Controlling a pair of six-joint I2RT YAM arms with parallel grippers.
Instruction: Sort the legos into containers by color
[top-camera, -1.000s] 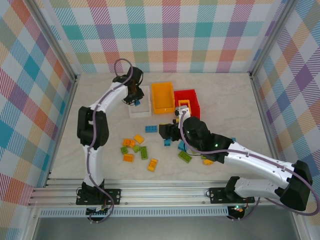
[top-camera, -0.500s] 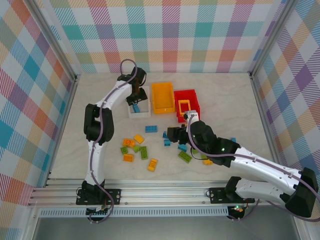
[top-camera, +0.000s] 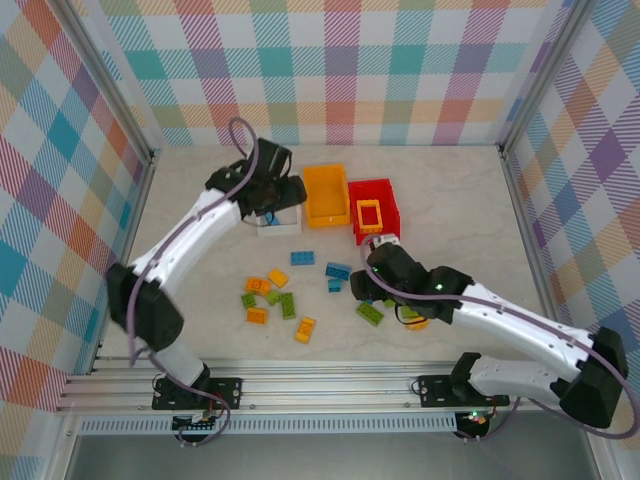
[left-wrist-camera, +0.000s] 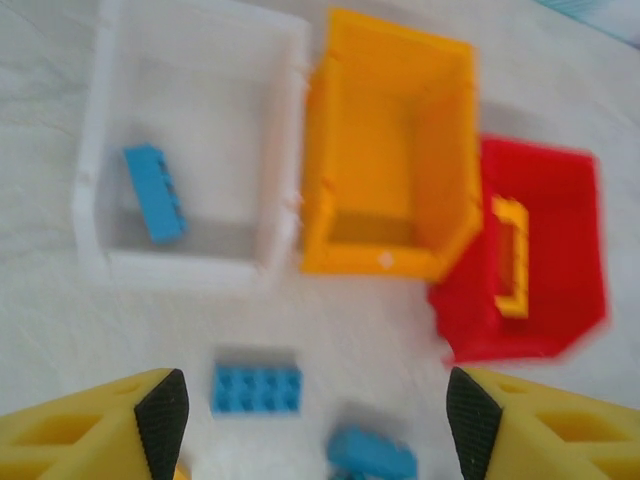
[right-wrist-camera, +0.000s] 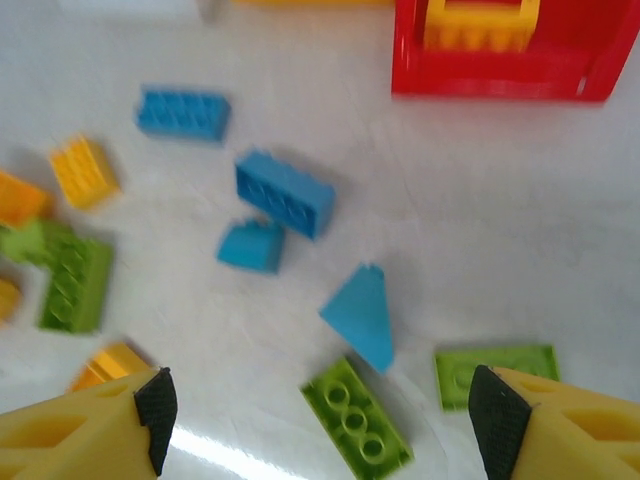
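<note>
Sorting barely begun: blue brick in white bin, yellow frame in red bin, other legos loose. My left gripper and right gripper gape empty.

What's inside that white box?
One blue brick lies on the floor of the white bin. From above, the left arm covers part of the bin.
</note>
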